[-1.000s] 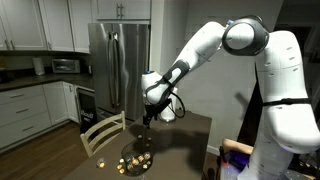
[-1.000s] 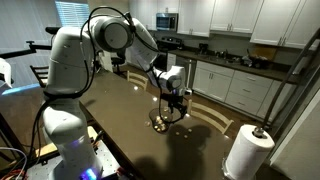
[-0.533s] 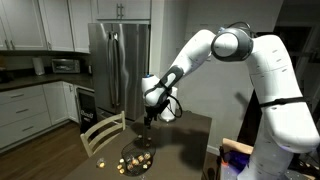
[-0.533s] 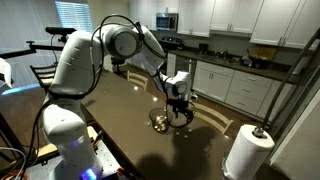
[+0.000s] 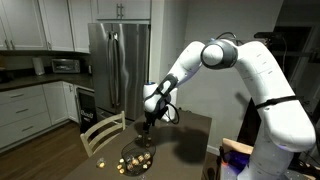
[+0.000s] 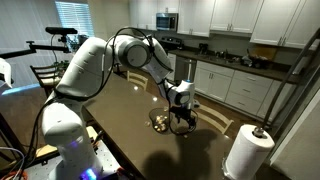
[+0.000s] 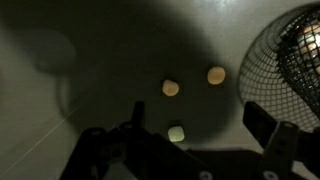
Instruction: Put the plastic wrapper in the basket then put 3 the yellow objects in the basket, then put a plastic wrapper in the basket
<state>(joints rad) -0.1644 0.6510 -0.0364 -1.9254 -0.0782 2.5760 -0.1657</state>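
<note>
Noted in an exterior view: a dark table (image 5: 190, 135) lies beneath the claw (image 5: 148, 123), a wooden chair (image 5: 103, 133) stands just beside the claw at the table's edge, a stainless refrigerator (image 5: 120, 60) stands behind the claw, and a microwave (image 5: 65, 65) sits on a counter well apart from it, past the chair. Noted in an exterior view: a white paper towel roll (image 6: 247, 150) stands upright, well apart from the claw on the camera's side, with white cabinets (image 6: 240, 20) beyond the claw.

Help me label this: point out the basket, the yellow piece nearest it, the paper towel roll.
basket (image 7: 265, 45): wrist view, mesh wall.
yellow piece nearest it (image 7: 216, 75): wrist view, its centre.
paper towel roll (image 6: 247, 152): an exterior view, its side.
</note>
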